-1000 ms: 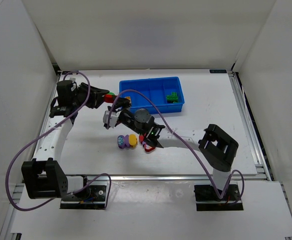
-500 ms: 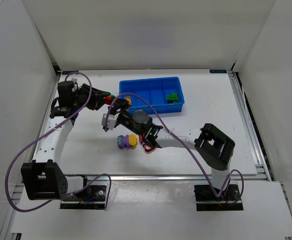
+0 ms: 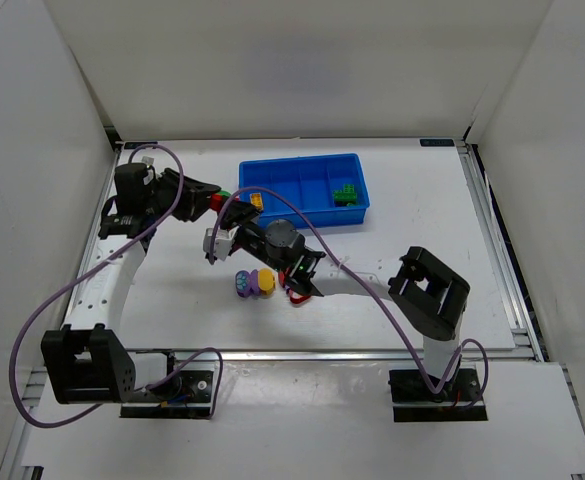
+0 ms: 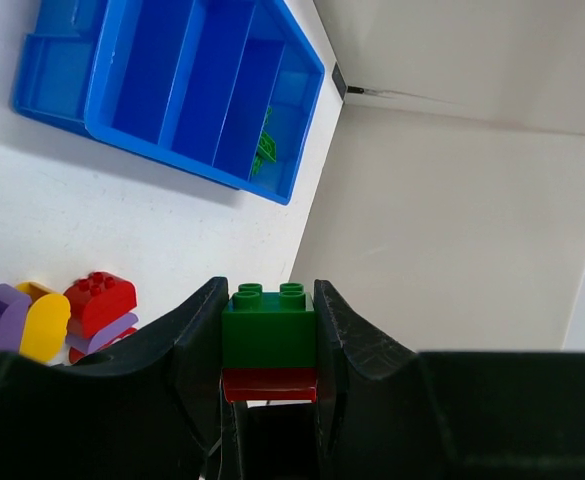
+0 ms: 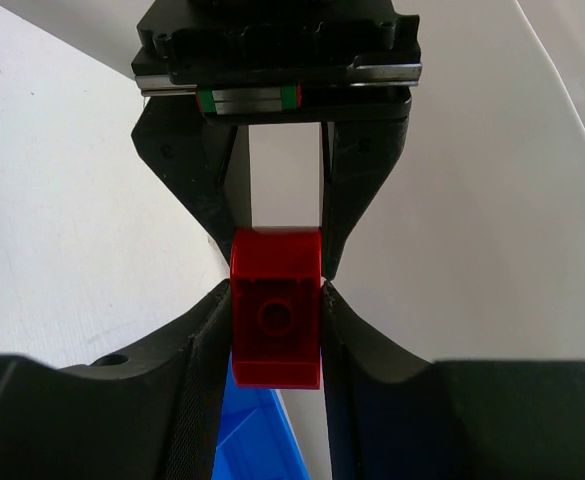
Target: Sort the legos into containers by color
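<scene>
Since the two-colour brick (image 4: 269, 340) is green stacked on red, it fits no single compartment. I take that to be why you have both arms on it: the likely step is pulling the halves apart so each colour can be sorted.

In the left wrist view the brick sits low in the centre, with your left gripper (image 4: 269, 292) pinched tight on the flanks of the green half. In the right wrist view the red half fills the middle of the frame. Your right gripper (image 5: 275, 300) has its fingers pressed against both red sides, closed on it from the opposite end.

In the top view this meeting point lies left of centre, just off the lower left corner of the blue tray (image 3: 302, 160) and lifted off the table. One green brick (image 3: 346, 194) already lies in the tray's right-end compartment. The loose bricks (image 3: 257, 283), purple, yellow and red, huddle just below centre, apart from the tray and waiting their turn.

Against a second ago, your right wrist has hardly moved. The left gripper and its brick have barely shifted, and the pile and the tray's green brick lie as they did.
</scene>
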You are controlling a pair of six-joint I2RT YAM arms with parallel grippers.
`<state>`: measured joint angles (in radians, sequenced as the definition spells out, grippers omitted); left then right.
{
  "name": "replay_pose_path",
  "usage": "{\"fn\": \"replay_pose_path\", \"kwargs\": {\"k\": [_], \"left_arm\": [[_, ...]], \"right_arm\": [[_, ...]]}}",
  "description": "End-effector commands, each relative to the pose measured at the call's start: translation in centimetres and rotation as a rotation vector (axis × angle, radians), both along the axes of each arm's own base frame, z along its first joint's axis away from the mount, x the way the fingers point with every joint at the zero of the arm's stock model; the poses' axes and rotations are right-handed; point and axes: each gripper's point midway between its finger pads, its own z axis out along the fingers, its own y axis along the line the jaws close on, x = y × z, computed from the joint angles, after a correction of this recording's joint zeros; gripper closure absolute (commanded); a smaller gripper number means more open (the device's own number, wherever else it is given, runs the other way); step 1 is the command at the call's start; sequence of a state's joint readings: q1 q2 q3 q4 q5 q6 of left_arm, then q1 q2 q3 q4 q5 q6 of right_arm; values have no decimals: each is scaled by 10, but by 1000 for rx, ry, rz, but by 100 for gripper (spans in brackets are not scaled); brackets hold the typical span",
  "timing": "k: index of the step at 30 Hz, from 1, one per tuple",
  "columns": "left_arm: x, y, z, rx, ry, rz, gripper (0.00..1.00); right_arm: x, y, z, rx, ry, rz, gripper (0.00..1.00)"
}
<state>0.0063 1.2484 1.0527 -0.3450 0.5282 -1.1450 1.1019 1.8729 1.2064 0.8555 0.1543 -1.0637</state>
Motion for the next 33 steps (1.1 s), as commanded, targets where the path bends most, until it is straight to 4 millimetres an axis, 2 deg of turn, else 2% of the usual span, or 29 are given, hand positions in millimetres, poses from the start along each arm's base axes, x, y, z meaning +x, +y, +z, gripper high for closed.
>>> {"fn": "replay_pose_path", "kwargs": {"k": [1,5,6,11,12,25,27,30,31,32,33], "left_arm": [[-12,-3,10,0,-36,-18,90],[-5,2,6,2,-33,11,90],[-3,4,5,2,-33,17,90],[13,22,2,4,-38,73,90],[15,24,3,3,-45,79,90],[28,42,1,3,-51,135,90],[27,43,3,11,-65,132,90],[24,46,9,90,-121,111,90],[23,47,11,125,-138,97,90],[24,51,19,189,-183,82,90],[24,51,22,221,-205,70,90]], "right_arm": [[-1,2,33,96,-45,-2,98],[-8,-3,40,108,-55,11,100],[-13,-3,35,97,-52,23,100],[-37,-11,40,93,-50,66,100],[-42,-11,33,78,-42,75,100],[-68,-25,27,47,-33,125,100],[-67,-28,31,54,-19,112,100],[-44,-39,33,83,100,18,100],[-24,-51,32,71,157,-44,100],[-14,-58,31,78,208,-83,100],[-8,-64,40,125,280,-109,100]]}}
